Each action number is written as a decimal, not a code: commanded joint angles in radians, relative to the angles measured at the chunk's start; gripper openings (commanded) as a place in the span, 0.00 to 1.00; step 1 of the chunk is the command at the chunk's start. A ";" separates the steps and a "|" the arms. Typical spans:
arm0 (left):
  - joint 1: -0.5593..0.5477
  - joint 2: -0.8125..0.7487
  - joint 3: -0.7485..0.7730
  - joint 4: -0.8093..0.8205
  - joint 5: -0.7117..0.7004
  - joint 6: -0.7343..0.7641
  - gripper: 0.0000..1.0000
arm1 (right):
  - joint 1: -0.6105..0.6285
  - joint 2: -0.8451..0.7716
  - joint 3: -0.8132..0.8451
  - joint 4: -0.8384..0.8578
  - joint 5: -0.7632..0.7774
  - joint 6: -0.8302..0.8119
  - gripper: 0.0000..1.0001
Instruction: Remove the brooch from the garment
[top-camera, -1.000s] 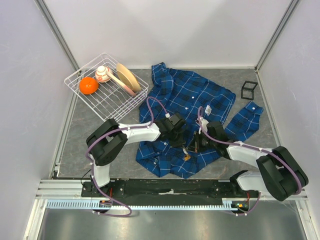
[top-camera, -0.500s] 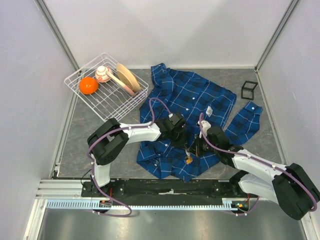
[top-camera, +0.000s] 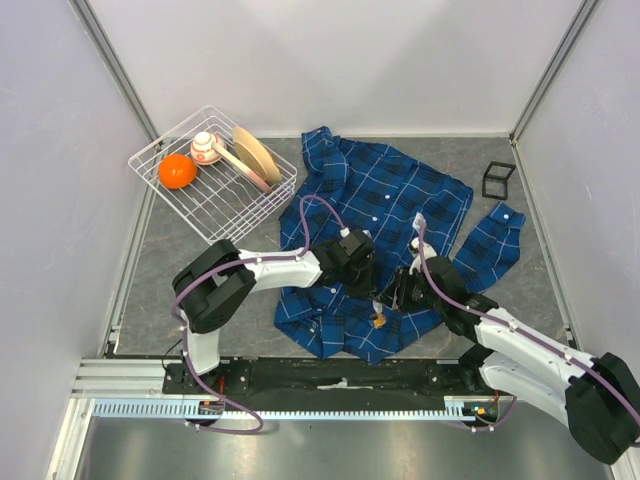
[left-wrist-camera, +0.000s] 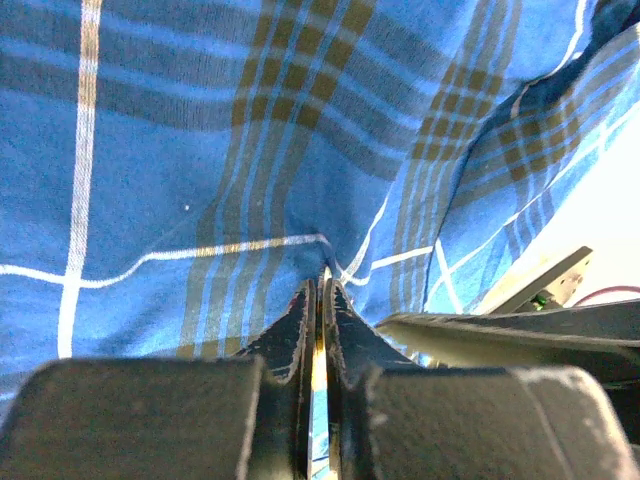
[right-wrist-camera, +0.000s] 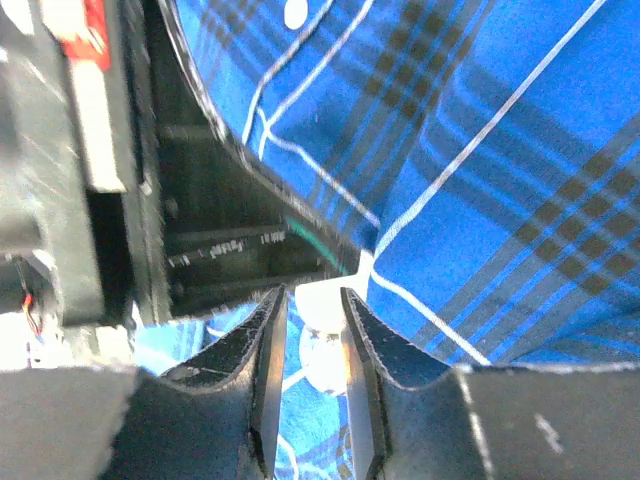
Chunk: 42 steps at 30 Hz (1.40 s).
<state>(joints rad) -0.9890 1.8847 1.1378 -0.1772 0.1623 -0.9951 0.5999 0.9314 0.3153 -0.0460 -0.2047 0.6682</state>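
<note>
The blue plaid garment (top-camera: 380, 200) lies spread on the grey table. My left gripper (top-camera: 362, 282) is shut on the brooch (left-wrist-camera: 200, 150); its jaws stand almost together with cloth at their tips (left-wrist-camera: 320, 278). My right gripper (top-camera: 393, 298) is opening around the brooch (right-wrist-camera: 322, 335), a small white piece between its fingers (right-wrist-camera: 312, 295) just above the cloth (right-wrist-camera: 500, 150). In the top view the brooch (top-camera: 378, 319) shows as a small white and orange thing between the two grippers, at the shirt's lower front.
A white wire basket (top-camera: 152, 150) at the back left holds an orange (top-camera: 177, 171), tan plates (top-camera: 256, 155) and a small pink-white item (top-camera: 206, 148). A black cube frame (top-camera: 498, 180) stands at the back right. The left arm's black body (right-wrist-camera: 110, 200) is close beside my right gripper.
The right arm has swung outward to the right and its gripper has shifted slightly right and nearer, with the brooch moving a little toward the near edge. The left gripper has stayed shut on the brooch.
</note>
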 joint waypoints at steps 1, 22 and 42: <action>-0.040 -0.036 0.025 -0.048 0.003 0.047 0.02 | -0.009 -0.083 0.019 0.055 0.109 0.060 0.37; -0.042 -0.140 0.084 -0.041 0.047 0.292 0.02 | -0.098 -0.190 -0.084 -0.294 0.534 0.419 0.36; 0.210 -0.484 -0.375 0.976 0.511 -0.057 0.02 | -0.114 -0.339 0.205 -0.174 0.063 -0.137 0.74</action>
<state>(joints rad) -0.8124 1.5246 0.8146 0.5232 0.6350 -0.9516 0.4866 0.5995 0.4438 -0.3977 0.1261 0.7208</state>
